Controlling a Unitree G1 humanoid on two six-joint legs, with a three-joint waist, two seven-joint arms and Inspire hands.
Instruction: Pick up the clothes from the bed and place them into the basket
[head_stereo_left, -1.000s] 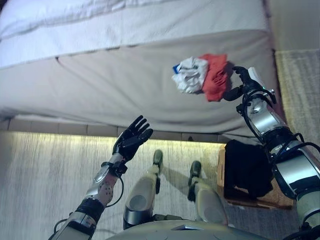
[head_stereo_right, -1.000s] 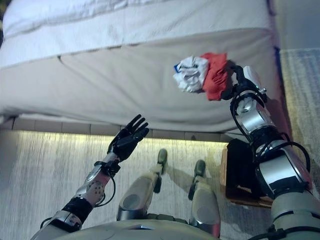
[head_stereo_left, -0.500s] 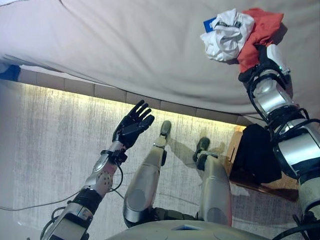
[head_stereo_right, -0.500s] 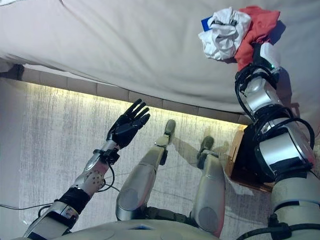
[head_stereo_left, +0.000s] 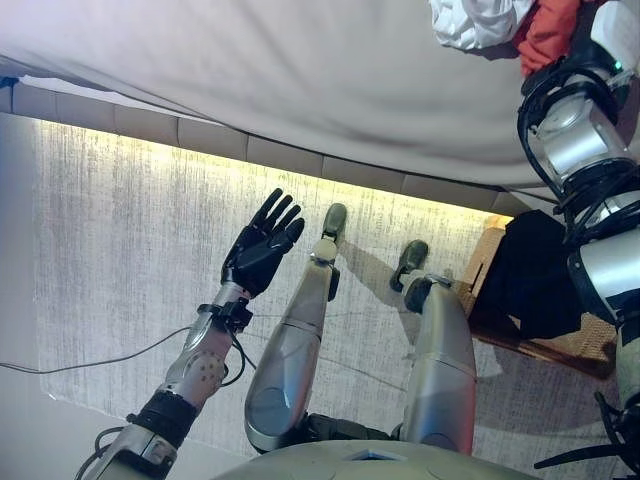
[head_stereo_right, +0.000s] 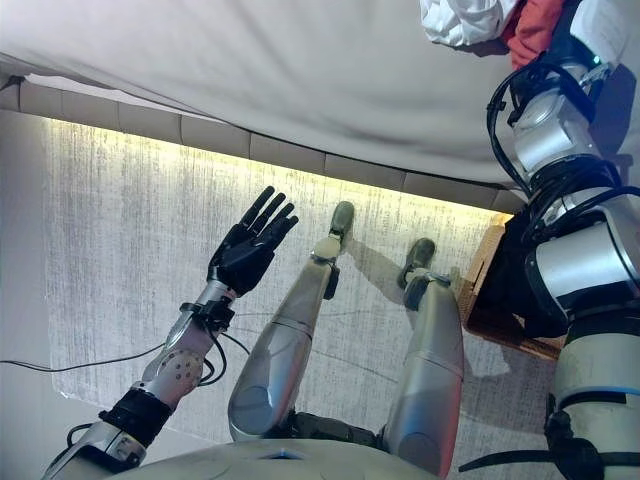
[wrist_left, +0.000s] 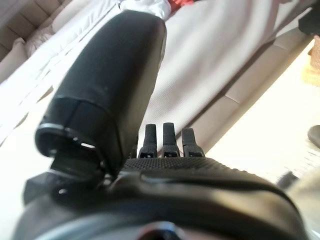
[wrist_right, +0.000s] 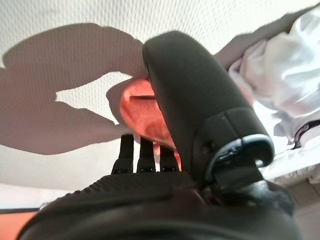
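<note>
A red garment (head_stereo_left: 545, 35) and a crumpled white garment (head_stereo_left: 468, 20) lie together on the grey bed (head_stereo_left: 300, 80), at the far right of the eye views. My right hand (wrist_right: 150, 200) has reached the red garment (wrist_right: 142, 115); its fingers (wrist_right: 142, 155) are straight and point into the cloth, with the thumb spread beside them. The white garment (wrist_right: 295, 85) lies next to it. My left hand (head_stereo_left: 262, 248) is raised over the floor on the left, open and holding nothing. A wicker basket (head_stereo_left: 560, 350) stands on the floor at my right with a black garment (head_stereo_left: 525, 280) in it.
The bed's front edge (head_stereo_left: 300, 165) runs across the view above a pale carpet (head_stereo_left: 120, 250). The basket stands close against the bed's near right corner, just under my right arm.
The camera has tipped down, so the bed and clothes slid towards the top of the view. My right hand went from beside the red garment onto it. The left hand stays raised.
</note>
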